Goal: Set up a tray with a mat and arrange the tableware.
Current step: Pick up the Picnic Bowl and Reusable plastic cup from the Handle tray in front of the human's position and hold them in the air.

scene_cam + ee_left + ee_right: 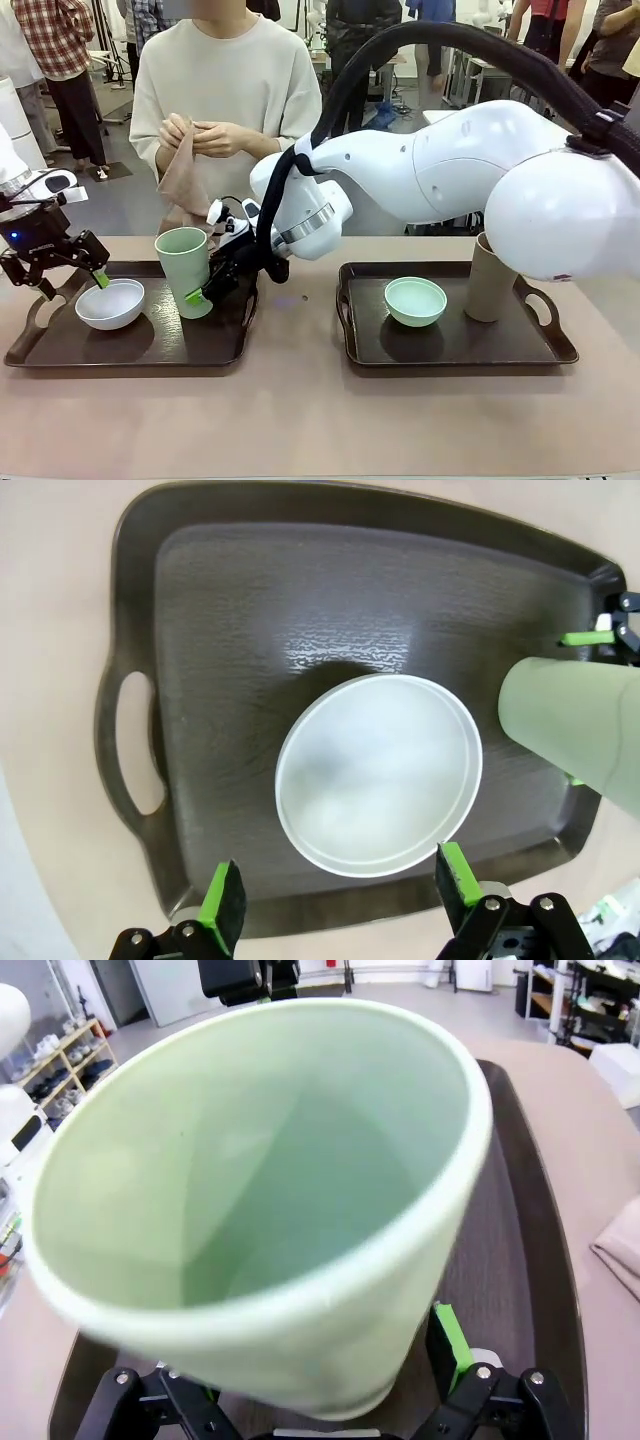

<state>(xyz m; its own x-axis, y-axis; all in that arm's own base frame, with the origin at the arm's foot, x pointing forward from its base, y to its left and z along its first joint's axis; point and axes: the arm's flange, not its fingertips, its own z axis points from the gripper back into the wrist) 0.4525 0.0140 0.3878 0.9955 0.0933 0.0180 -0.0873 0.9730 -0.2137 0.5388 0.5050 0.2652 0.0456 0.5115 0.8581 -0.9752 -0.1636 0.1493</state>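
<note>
Two dark trays lie side by side. On the left tray (120, 362) sit a white bowl (110, 303) and a pale green cup (183, 262). The right tray (450, 360) carries a mint bowl (415, 300) and a taupe cup (490, 280). My left gripper (72, 285) hangs open just above the white bowl (378, 775), fingers (222, 900) wide apart. My right arm reaches across the middle; its gripper (200, 295) stands open around the base of the pale green cup (260, 1160), which rests upright on the tray. The person holds a beige mat (185, 180) in both hands.
The person stands close behind the table's far edge, behind the left tray. My right arm's white links span the space over the gap between the trays. Bare table lies in front of both trays. A fold of beige cloth (615, 1250) hangs behind the left tray.
</note>
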